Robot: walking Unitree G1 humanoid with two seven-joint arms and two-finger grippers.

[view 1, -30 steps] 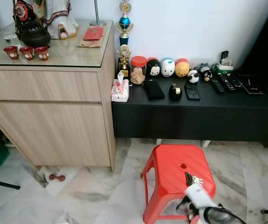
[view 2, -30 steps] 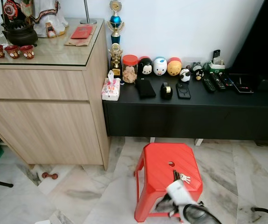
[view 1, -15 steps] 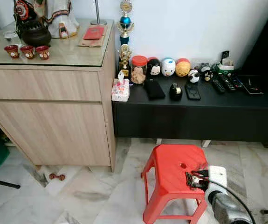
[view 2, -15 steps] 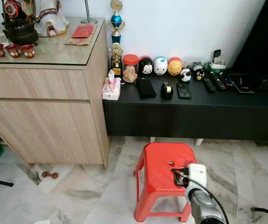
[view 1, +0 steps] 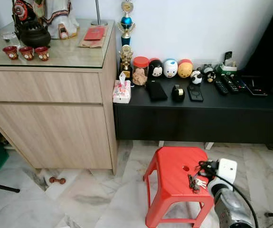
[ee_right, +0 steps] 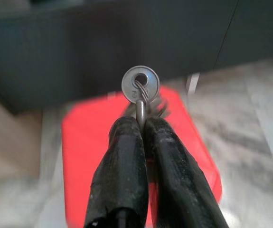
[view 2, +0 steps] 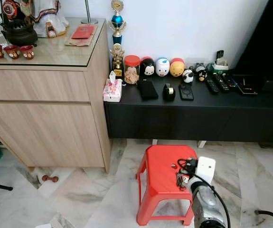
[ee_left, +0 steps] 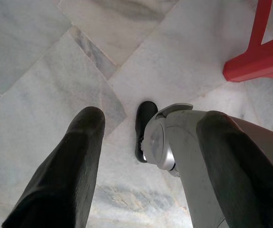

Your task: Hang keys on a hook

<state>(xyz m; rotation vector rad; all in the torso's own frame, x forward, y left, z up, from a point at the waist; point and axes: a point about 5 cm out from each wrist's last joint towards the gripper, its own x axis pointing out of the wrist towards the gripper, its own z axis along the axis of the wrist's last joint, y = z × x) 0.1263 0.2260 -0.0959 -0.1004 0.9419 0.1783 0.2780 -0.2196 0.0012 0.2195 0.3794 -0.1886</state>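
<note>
A bunch of keys [view 1: 195, 183] dangles over the right side of the red plastic stool [view 1: 172, 173], whose top has a small round hole. My right gripper [view 1: 204, 166] is shut on the bunch from above. In the right wrist view both black fingers [ee_right: 122, 156] pinch the key ring, and a round silver key head [ee_right: 140, 83] sticks out past their tips, with the stool [ee_right: 89, 137] blurred behind. Whether the lowest keys touch the seat I cannot tell. My left gripper [ee_left: 153, 118] hangs open above the marble floor beside my own foot [ee_left: 145, 128].
A pale wooden cabinet [view 1: 51, 118] with a glass top stands at the left. A low black console [view 1: 198, 118] runs along the white wall, carrying a tissue box [view 1: 122, 91], a jar, round toys and remotes. A small dumbbell toy [view 1: 57, 180] lies on the floor.
My right arm has come up from below the stool's front, closed on the keys lying on the seat and raised them a little. The camera has barely shifted.
</note>
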